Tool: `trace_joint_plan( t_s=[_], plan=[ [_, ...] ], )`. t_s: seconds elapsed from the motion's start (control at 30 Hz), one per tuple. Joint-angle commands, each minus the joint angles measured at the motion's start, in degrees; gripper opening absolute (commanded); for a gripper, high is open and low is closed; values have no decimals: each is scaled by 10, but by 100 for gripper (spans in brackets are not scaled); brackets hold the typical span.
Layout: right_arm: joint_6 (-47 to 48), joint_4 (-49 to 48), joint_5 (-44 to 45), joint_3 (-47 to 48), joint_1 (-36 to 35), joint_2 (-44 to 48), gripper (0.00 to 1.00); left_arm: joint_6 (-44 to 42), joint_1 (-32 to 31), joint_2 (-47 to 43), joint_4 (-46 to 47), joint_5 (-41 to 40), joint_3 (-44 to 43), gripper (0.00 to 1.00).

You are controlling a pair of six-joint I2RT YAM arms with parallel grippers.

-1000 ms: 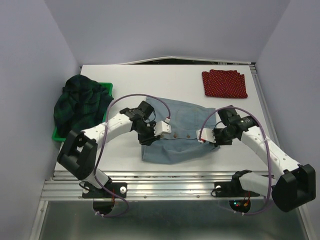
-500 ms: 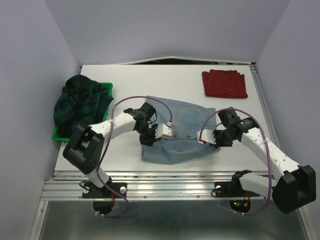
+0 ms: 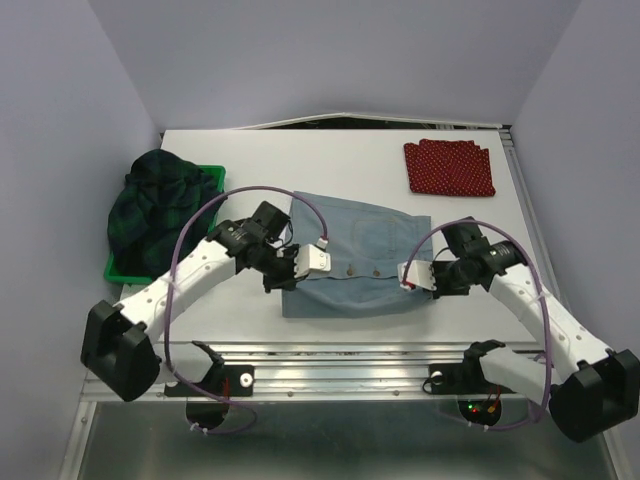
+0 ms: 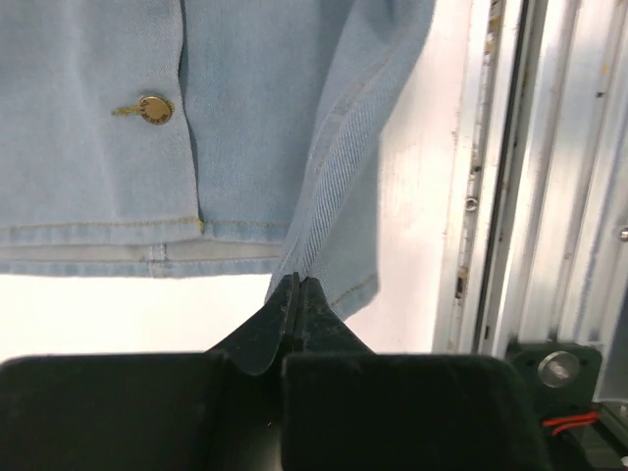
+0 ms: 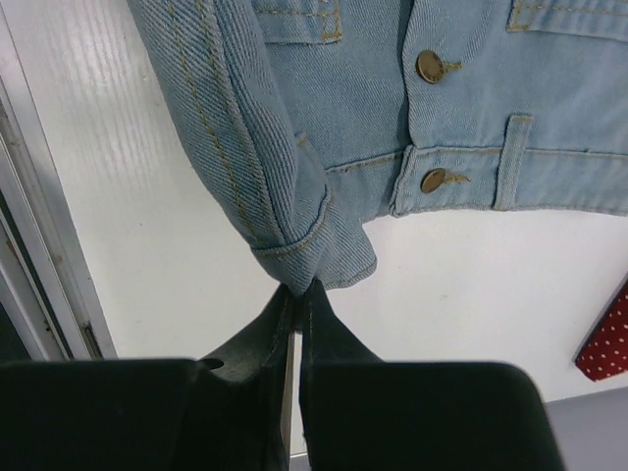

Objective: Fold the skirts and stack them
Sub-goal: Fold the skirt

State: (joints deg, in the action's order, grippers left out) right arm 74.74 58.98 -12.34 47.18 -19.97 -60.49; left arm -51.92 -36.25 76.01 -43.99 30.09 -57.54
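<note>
The light blue-grey denim skirt [image 3: 355, 252] lies in the middle of the table, partly lifted at both sides. My left gripper [image 3: 283, 278] is shut on its left edge; the left wrist view shows the cloth [image 4: 324, 157] pinched at my closed fingertips [image 4: 297, 287]. My right gripper [image 3: 434, 283] is shut on its right waistband corner [image 5: 304, 245], pinched between closed fingertips [image 5: 296, 290]. The red dotted skirt [image 3: 449, 167] lies folded at the far right. The dark plaid skirt [image 3: 160, 205] is heaped in the green bin [image 3: 117, 268] at the left.
The table's near edge with a metal rail [image 3: 350, 355] runs just below the denim skirt. Purple cables [image 3: 240, 196] loop over both arms. Walls close in on the left, right and back.
The left gripper has risen and the right has barely moved, with the denim held. The left arm swung out to the left, and the skirt's near part is now drawn into a straighter, flatter shape.
</note>
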Motion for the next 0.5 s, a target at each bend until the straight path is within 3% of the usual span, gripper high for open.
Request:
trace_joint_plan(
  t_s=[0.0, 0.27, 0.47],
  plan=[
    [-6, 29, 7, 15, -3, 40, 1, 39, 1, -76, -71, 21, -29, 0],
    [1, 50, 25, 73, -3, 54, 1, 96, 1, -154, -90, -25, -128, 0],
    [17, 109, 20, 104, -3, 80, 1, 118, 0, -202, -118, -8, -131, 0]
  ],
)
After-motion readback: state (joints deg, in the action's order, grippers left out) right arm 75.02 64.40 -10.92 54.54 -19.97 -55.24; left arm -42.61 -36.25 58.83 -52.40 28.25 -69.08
